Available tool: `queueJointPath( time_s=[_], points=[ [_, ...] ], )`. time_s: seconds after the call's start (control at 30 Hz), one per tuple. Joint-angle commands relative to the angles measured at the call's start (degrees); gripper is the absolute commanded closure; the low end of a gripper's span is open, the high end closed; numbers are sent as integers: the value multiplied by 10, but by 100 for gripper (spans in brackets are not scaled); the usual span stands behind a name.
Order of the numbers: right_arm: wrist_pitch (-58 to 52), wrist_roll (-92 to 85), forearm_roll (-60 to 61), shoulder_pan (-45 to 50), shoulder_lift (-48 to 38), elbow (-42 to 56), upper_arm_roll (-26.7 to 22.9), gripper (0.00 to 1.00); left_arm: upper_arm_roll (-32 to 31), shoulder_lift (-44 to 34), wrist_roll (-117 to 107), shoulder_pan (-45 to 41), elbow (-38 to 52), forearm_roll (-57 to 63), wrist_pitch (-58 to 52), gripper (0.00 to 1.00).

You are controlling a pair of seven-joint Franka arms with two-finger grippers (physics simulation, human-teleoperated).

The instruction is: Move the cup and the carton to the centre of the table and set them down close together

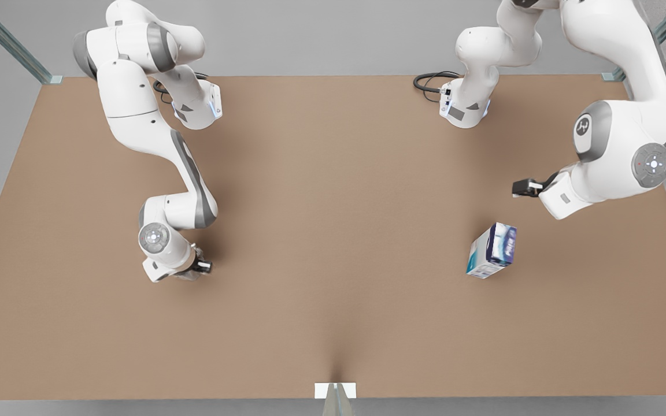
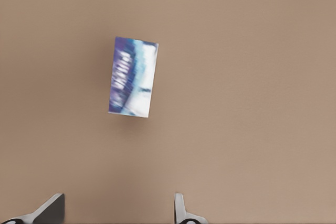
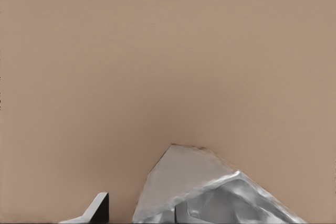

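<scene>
The carton (image 1: 492, 251), white and teal with dark blue panels, stands tilted on the brown table (image 1: 333, 231) on the front view's right. My left gripper (image 1: 522, 188) hovers above and behind it, apart from it. In the left wrist view the carton (image 2: 133, 77) lies well ahead of this open gripper (image 2: 116, 213). On the front view's left, my right gripper (image 1: 201, 267) is low over the pale grey cup (image 1: 189, 274), mostly hidden beneath it. The right wrist view shows the faceted cup (image 3: 210, 192) at the fingers (image 3: 98, 209), with bare table between one finger and the cup's wall.
Two white arm bases (image 1: 194, 107) (image 1: 465, 107) with black cables stand along the far edge. A small white bracket (image 1: 335, 390) sits at the middle of the near edge. Bare brown tabletop stretches between the cup and the carton.
</scene>
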Motion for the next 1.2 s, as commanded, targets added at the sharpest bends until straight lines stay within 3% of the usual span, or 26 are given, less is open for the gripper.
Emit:
queueJointPath(
  time_s=[0.0, 0.23, 0.3, 0.53, 0.7, 0.73, 0.87, 1.0, 1.17],
  points=[
    [0, -1, 0, -1, 0, 0, 0, 79, 0, 0, 0, 0, -4, 1, 6, 0],
    [-4, -13, -1, 0, -1, 0, -5, 79, 0, 15, 1, 0, -17, 4, 81, 0],
    [-4, -13, -1, 0, -1, 0, -5, 79, 0, 15, 0, 0, -56, 4, 143, 0],
    [-30, -1, 0, 0, -8, 18, -2, 79, -1, 65, 0, -1, -34, 0, 147, 0],
    [-130, 128, -1, 24, 5, 142, 47, 79, -10, 87, 1, -1, -27, 2, 164, 0],
    [-174, 190, -2, 39, 32, 206, 69, 79, -11, 88, 1, -1, -28, 2, 176, 0],
    [-223, 315, 1, 129, 175, 442, 69, 79, -12, 102, 1, -1, -35, 1, 207, 0],
    [-245, 314, 1, 236, 320, 662, 39, 79, -12, 121, 1, -1, -36, 0, 219, 0],
    [-176, 294, 2, 288, 370, 687, 42, 79, -12, 133, 1, -1, -46, 1, 223, 0]
  ],
)
